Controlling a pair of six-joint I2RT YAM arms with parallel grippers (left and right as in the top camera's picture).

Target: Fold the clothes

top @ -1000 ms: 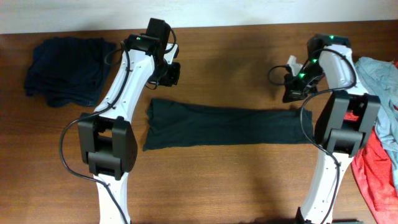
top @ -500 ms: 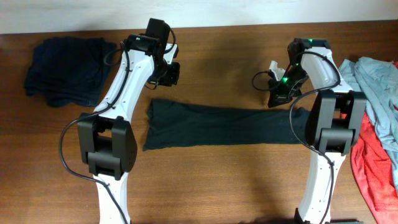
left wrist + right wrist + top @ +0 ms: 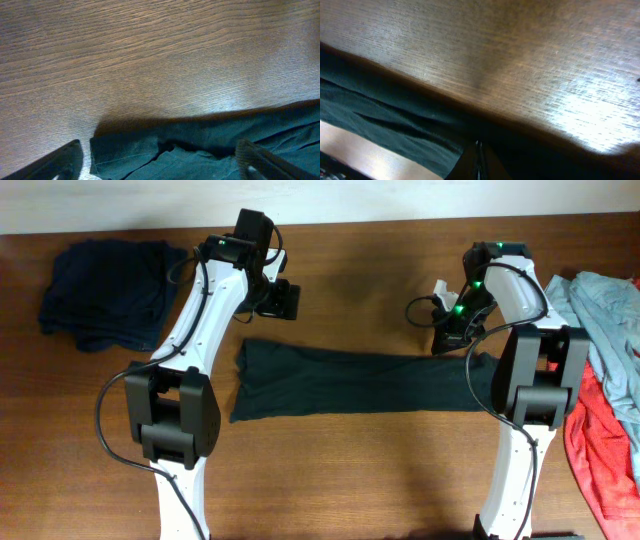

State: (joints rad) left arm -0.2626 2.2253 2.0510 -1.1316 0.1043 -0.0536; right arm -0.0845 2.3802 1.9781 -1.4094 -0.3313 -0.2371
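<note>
**Fold in progress, overhead and wrist views.** A long, dark folded fabric garment (image 3: 360,380) lies as a flat strip across the middle of the brown wooden table (image 3: 380,260). The left gripper (image 3: 284,300) is spread wide and empty just beyond the strip's far left corner. The right gripper (image 3: 450,338) is closed at the far long edge, well left of the right corner; whether it pinches cloth cannot be told. A crumpled dark navy garment (image 3: 100,290) lies well apart at the left. A grey-blue garment (image 3: 610,310) and a red garment (image 3: 600,450) crowd the right edge. Bare wood borders the strip's two long sides.
</note>
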